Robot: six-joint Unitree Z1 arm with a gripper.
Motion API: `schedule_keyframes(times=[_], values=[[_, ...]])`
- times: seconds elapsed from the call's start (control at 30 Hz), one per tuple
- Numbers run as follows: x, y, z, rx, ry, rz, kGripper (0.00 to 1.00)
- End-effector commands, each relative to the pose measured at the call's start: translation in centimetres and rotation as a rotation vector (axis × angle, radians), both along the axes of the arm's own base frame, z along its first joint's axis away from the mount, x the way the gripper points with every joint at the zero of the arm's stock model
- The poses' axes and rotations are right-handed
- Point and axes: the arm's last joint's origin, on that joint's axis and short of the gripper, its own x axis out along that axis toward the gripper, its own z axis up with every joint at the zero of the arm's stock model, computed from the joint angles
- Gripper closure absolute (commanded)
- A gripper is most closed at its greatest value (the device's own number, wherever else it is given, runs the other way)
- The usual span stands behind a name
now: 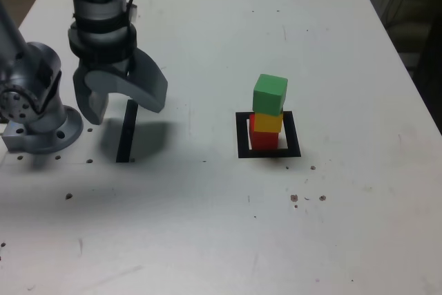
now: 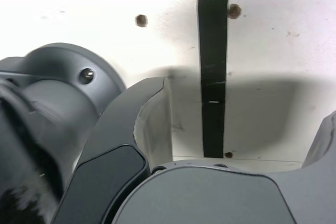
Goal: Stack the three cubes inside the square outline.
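Three cubes: small matte green cube on yellow cube on red cube, one slightly skewed column.
Square outline: thick black border on white counter, tower standing inside it.
Claw: grey claw spread wide, empty, pointing down over narrow black strip.
Direction: tower well apart, toward exterior view's right.
Judgement: stacking looks complete.
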Motion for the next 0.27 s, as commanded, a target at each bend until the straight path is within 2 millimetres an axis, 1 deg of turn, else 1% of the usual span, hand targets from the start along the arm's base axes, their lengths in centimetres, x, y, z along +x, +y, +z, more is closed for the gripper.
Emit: schedule_keyframes(times=[0.0,0.23], values=[[0.03,0.01,-0.40,-0.004,0.002,0.001,0.01],[-0.13,0.01,-1.00,-0.005,0.002,0.001,0.01]])
